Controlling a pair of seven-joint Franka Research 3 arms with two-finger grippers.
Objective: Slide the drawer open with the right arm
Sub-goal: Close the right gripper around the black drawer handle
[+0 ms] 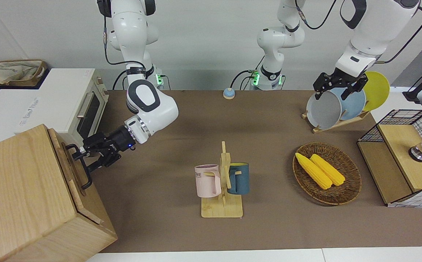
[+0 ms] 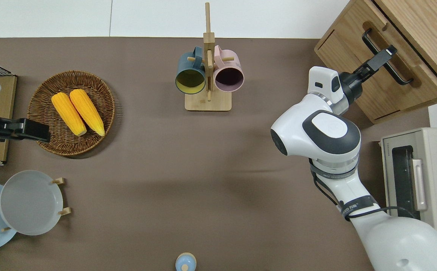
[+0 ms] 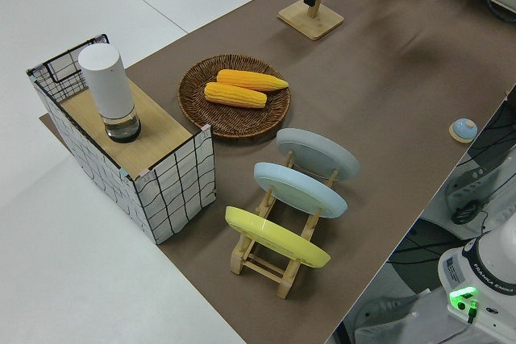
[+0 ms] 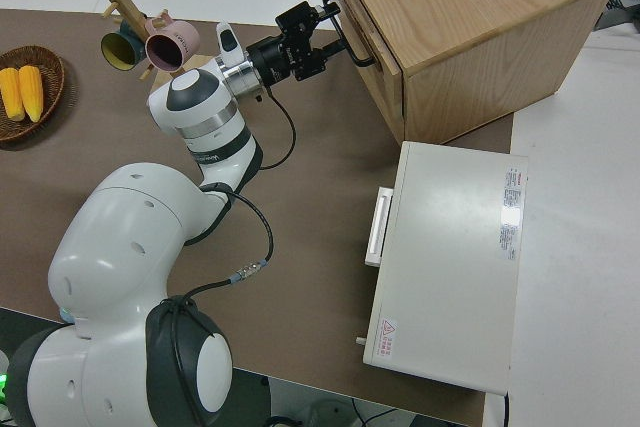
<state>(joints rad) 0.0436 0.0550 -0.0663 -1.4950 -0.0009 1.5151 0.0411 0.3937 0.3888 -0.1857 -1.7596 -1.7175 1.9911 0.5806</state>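
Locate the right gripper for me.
The right gripper is at the black loop handle of the wooden cabinet's drawer, at the right arm's end of the table, beside the white toaster oven.

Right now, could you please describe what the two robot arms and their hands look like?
Both arms are glossy white with dark grey joint caps and black cables along them. The right hand is black with a small blue light; the left hand is black. Green lights glow at both bases.
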